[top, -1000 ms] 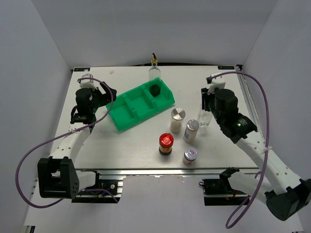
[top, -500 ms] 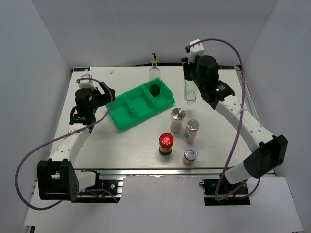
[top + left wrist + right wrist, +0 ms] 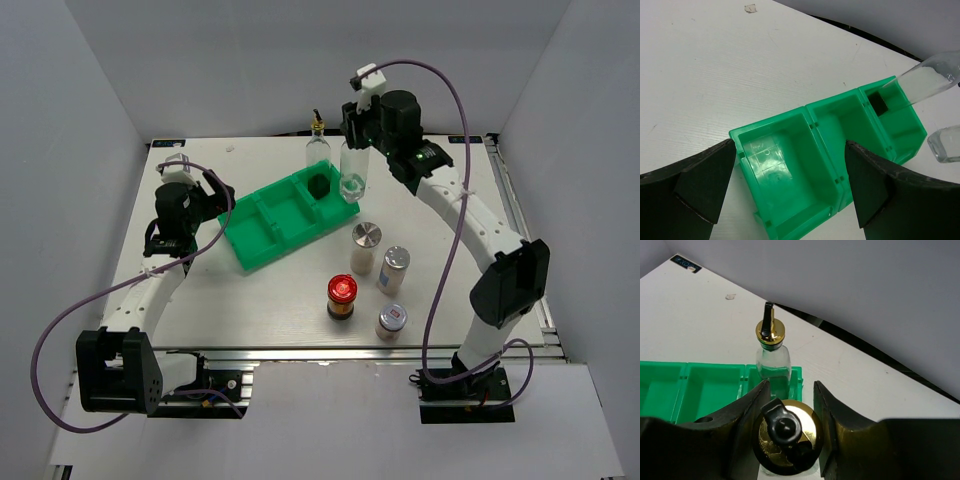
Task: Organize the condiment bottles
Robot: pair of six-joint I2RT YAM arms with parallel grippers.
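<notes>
My right gripper point(image 3: 356, 128) is shut on the gold pourer top of a clear glass cruet point(image 3: 352, 176) and holds it upright just beside the right end of the green tray point(image 3: 262, 255). In the right wrist view the jaws point(image 3: 790, 396) clamp that top point(image 3: 790, 440). The second cruet point(image 3: 318, 150) stands in the tray's right-end compartment, also in the right wrist view point(image 3: 773, 356). Three silver-lidded shaker jars point(image 3: 367, 247) point(image 3: 394, 268) point(image 3: 391, 321) and a red-lidded jar point(image 3: 342, 296) stand on the table. My left gripper point(image 3: 205, 195) is open and empty, left of the tray point(image 3: 770, 125).
The tray lies diagonally at the table's middle-left; its left and middle compartments hold nothing. The jars cluster in front of and right of it. White walls enclose the table on three sides.
My right arm carried the cruet from the table's right side leftward and back to the tray's right end. The left arm, jars and other cruet have not moved.
</notes>
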